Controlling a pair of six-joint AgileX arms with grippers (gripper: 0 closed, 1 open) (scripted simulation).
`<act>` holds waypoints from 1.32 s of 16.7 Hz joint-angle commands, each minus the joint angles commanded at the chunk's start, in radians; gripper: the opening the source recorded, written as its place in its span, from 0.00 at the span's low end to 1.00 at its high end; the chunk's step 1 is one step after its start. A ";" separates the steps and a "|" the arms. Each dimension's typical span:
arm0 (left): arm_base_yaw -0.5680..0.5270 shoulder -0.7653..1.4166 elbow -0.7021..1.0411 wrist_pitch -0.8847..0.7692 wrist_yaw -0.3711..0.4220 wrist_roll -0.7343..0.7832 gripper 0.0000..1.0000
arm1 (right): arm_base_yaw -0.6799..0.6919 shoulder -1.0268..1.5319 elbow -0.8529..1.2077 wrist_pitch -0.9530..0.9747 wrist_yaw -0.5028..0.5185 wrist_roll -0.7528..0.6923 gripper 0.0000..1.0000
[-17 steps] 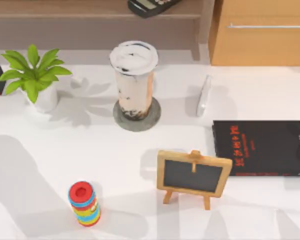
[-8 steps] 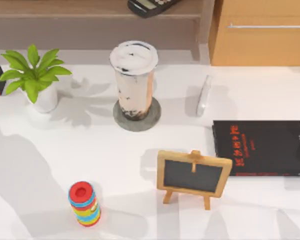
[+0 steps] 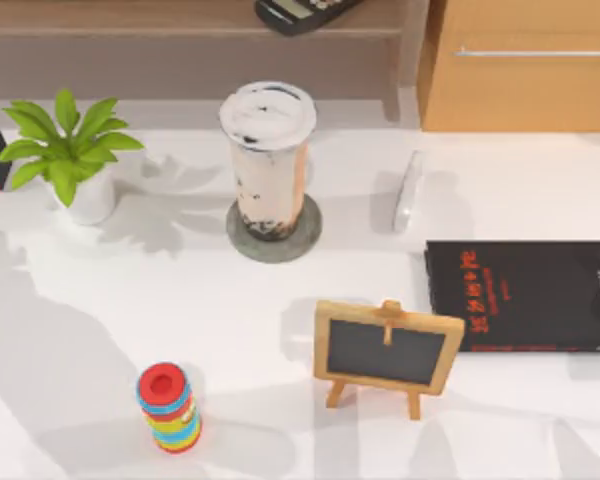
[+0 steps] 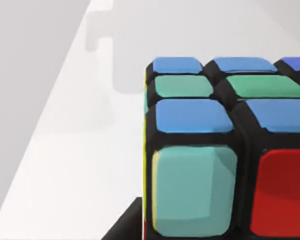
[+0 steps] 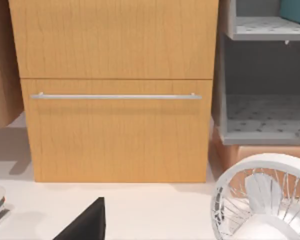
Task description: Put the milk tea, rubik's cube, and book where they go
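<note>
- Pinkish milk tea (image 3: 268,160) stands upright on a grey coaster (image 3: 274,229), mid-bench.
- Rubik's cube (image 4: 225,155) sits right up against the left wrist camera.
- Whether either arm's jaws are apart: cannot tell.

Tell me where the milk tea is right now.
In the top view, the milk tea stands upright on a round grey coaster, left of centre, between the potted plant and the white mouse.

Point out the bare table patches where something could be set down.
Most open: the table between the potted plant, the stacking-ring toy and the small chalkboard easel. A smaller patch lies behind the black book, right of the white mouse. It is tighter between the milk tea on its coaster, the easel and the book.
</note>
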 joint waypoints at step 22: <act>-0.266 -0.495 -0.265 0.936 0.183 -0.028 0.00 | 0.000 0.000 0.000 0.000 0.000 0.000 1.00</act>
